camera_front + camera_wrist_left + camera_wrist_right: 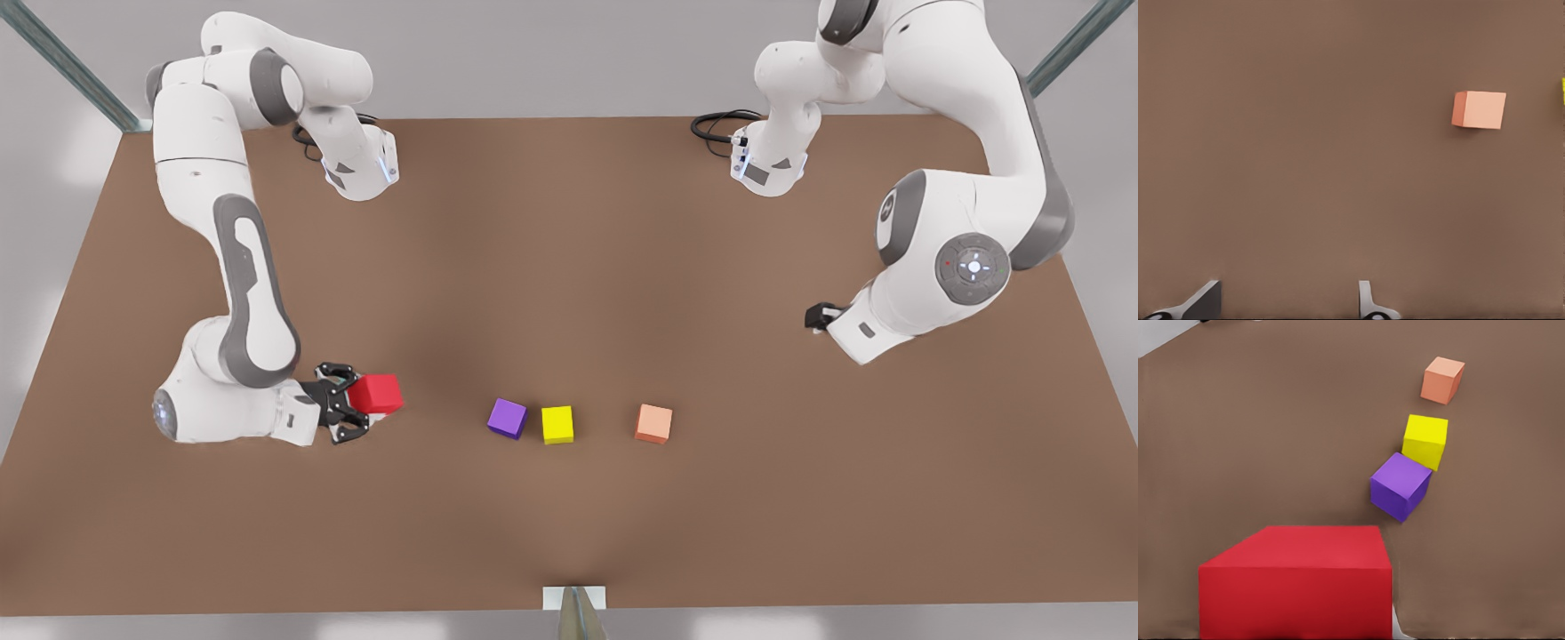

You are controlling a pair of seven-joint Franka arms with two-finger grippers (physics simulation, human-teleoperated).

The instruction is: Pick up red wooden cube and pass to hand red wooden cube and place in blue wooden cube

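The red wooden cube (376,392) is at the front view's left, held in my right gripper (363,406), the black open-linkage hand, which is shut on it. The cube looks larger than the other cubes there, so it seems raised off the table. In the right wrist view the red wooden cube (1298,583) is close in front of the camera. My left gripper (820,316), narrow and straight-fingered, waits at the front view's right. Its fingertips (1203,301) stand apart over bare table: open. The blue wooden cube is out of view.
Purple (507,418), yellow (557,424) and pale salmon (653,423) cubes lie in a row on the brown table (569,267), between the two grippers. The salmon cube (1479,110) lies ahead of the left gripper. Cables lie at the table's far edge.
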